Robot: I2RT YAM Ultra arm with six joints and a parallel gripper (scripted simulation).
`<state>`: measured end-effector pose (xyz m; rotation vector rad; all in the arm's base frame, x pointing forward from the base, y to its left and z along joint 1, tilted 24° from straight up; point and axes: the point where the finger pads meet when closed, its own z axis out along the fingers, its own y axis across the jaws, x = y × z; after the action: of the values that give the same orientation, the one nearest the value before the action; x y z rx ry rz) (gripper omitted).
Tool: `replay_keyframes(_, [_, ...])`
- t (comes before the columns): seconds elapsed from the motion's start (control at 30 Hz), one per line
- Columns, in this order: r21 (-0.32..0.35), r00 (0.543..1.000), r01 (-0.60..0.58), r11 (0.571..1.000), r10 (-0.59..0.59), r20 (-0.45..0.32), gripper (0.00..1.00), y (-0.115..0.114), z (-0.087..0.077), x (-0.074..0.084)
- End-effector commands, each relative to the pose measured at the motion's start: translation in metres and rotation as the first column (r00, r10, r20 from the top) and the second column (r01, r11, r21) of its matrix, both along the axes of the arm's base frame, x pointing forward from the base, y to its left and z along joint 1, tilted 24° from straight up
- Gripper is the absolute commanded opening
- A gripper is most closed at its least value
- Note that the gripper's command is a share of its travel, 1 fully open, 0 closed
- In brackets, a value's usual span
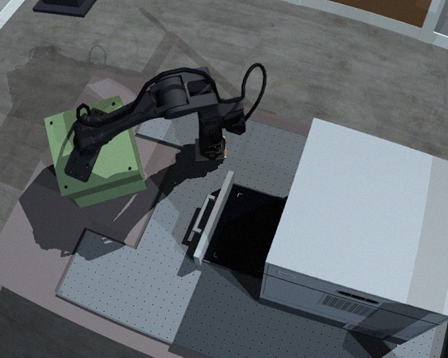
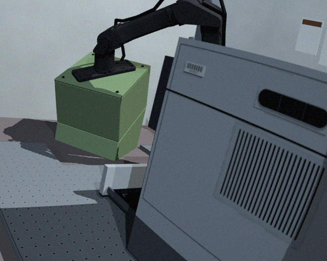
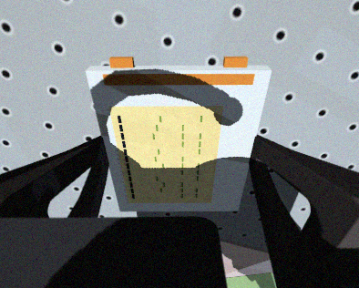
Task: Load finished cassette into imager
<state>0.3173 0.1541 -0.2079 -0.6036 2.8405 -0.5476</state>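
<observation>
The finished cassette (image 3: 178,137) is a white plate with a yellow gel window, dashed bands and an orange strip with two orange tabs at its far end. My gripper (image 3: 179,144) is shut on its two long sides and holds it over the perforated board. In the top view the gripper (image 1: 214,148) is just beyond the far end of the open drawer's white front panel (image 1: 213,217). The drawer's black glass (image 1: 245,227) shows white corner marks. The imager (image 1: 364,215) is a large grey-white box. In the exterior view the imager (image 2: 249,171) hides the gripper.
A green block (image 1: 94,150) carries the arm's base at the left. The drawer handle (image 1: 200,219) faces the left. The perforated board (image 1: 140,273) spreads in front of the drawer.
</observation>
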Motion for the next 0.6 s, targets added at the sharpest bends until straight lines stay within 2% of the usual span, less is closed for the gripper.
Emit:
replay_keyframes(0.0, [-0.015, 1.000, -0.009, 1.000, 0.009, -0.009, 0.00, 0.001, 0.011, -0.011])
replay_keyframes(0.57, [-0.014, 1.000, -0.009, 1.000, 0.009, -0.010, 0.00, 0.007, 0.029, -0.016])
